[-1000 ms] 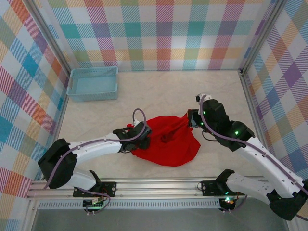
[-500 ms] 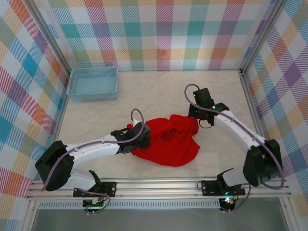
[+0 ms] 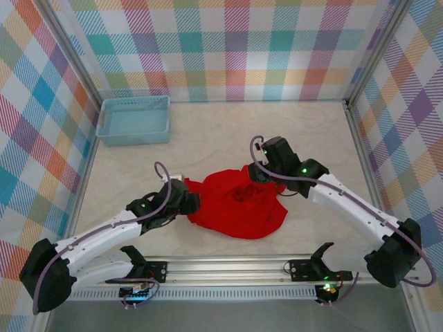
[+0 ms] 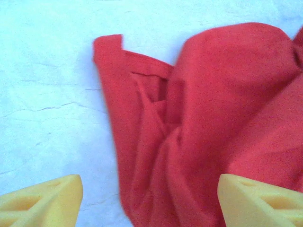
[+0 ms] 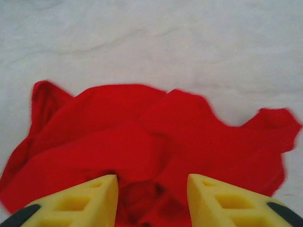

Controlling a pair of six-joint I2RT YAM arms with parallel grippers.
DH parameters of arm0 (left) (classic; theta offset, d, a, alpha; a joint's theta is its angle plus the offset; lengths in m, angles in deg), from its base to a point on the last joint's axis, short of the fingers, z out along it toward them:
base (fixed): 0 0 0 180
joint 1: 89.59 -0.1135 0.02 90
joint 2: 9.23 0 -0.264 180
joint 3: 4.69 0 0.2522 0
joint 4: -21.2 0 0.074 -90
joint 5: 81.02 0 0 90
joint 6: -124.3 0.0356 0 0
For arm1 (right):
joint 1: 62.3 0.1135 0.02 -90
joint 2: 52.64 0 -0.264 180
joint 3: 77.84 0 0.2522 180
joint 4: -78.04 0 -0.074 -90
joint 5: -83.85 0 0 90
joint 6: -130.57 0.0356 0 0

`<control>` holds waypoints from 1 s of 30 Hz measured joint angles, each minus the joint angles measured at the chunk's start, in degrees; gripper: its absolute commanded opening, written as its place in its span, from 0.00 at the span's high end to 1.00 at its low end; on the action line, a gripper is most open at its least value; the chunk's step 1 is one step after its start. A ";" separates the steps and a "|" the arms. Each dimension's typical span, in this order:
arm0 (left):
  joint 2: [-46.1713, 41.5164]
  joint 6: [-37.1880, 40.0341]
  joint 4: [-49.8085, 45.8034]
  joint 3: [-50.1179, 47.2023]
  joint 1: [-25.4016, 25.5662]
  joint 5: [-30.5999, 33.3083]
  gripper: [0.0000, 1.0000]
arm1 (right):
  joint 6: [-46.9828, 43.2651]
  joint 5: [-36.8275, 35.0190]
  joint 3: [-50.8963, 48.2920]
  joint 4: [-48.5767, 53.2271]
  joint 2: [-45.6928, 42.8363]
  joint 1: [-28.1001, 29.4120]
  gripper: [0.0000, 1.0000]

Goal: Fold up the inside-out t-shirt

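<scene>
Arms shifted left, left fingers (image 4: 42,203) apart at t-shirt (image 3: 239,207) edge, right fingers (image 5: 75,203) apart, open table (image 3: 138,160) around

T-shirt (image 3: 239,207) lies between left gripper (image 3: 193,203) and right gripper (image 3: 255,175), perhaps touching; basket (image 3: 133,119) behind-left.

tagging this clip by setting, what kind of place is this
Probably a robot lab test cell, not a home: plaid walls box in a table, a left arm and right arm are bolted to a rail at its near edge, with a red t-shirt and blue basket as props.
</scene>
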 measured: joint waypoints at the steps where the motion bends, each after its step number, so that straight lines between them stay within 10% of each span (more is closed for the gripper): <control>1: -0.26 -0.33 0.02 -0.50 -0.70 -0.44 0.25 | 0.55 0.92 -0.37 0.17 0.22 0.68 0.63; 30: -0.13 -1.95 0.33 -3.23 -2.60 -3.19 0.20 | 12.35 1.92 -2.58 4.09 16.68 1.53 0.62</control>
